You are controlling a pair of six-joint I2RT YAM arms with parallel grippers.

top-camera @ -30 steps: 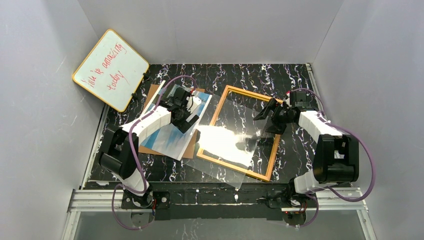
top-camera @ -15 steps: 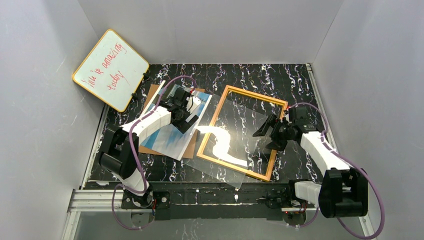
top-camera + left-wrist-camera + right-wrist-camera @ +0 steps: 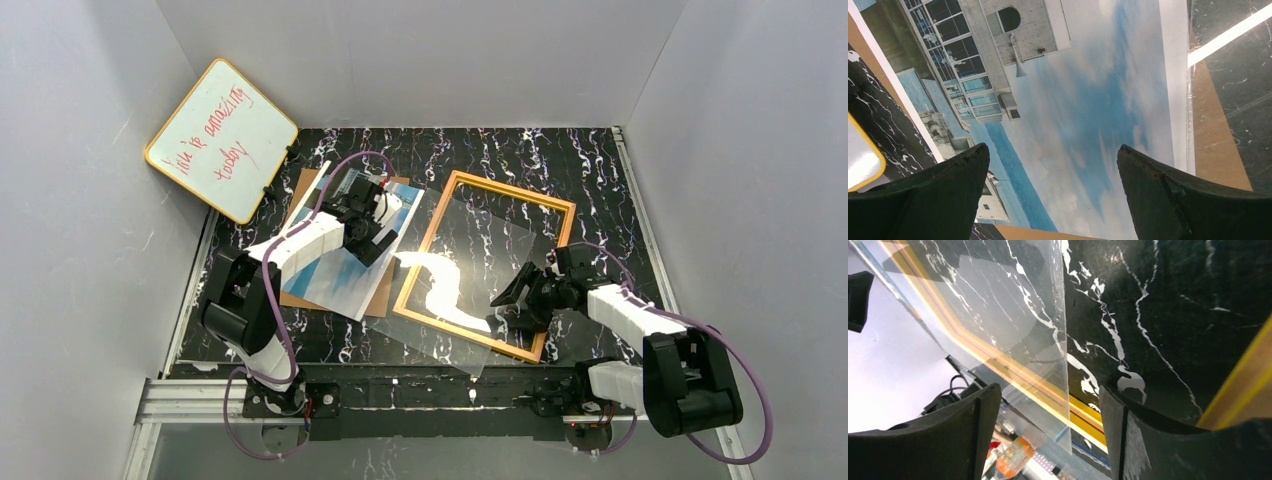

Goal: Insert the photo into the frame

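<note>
The photo (image 3: pixel 335 262) lies face up on a brown backing board, left of the frame (image 3: pixel 437 215). The frame lies flat with its orange-brown side up. A clear glass pane (image 3: pixel 470 300) lies askew over it and sticks out past its near left corner. My left gripper (image 3: pixel 375 238) is open and empty just above the photo's sky (image 3: pixel 1088 90). My right gripper (image 3: pixel 507 300) is open over the frame's near right part. In the right wrist view the pane's edge (image 3: pixel 1066 365) runs between the fingers (image 3: pixel 953 435), and the frame's rail (image 3: pixel 1088 416) lies beneath.
A yellow-rimmed whiteboard (image 3: pixel 222 140) with red writing leans in the far left corner. The brown backing board (image 3: pixel 295 295) lies under the photo and shows in the left wrist view (image 3: pixel 1218 130). The floor is black marble (image 3: pixel 600 170), enclosed by grey walls.
My right arm has swung from the frame's far right side toward me, to its near right part. The bright glare on the pane has shrunk. The left arm has hardly moved.
</note>
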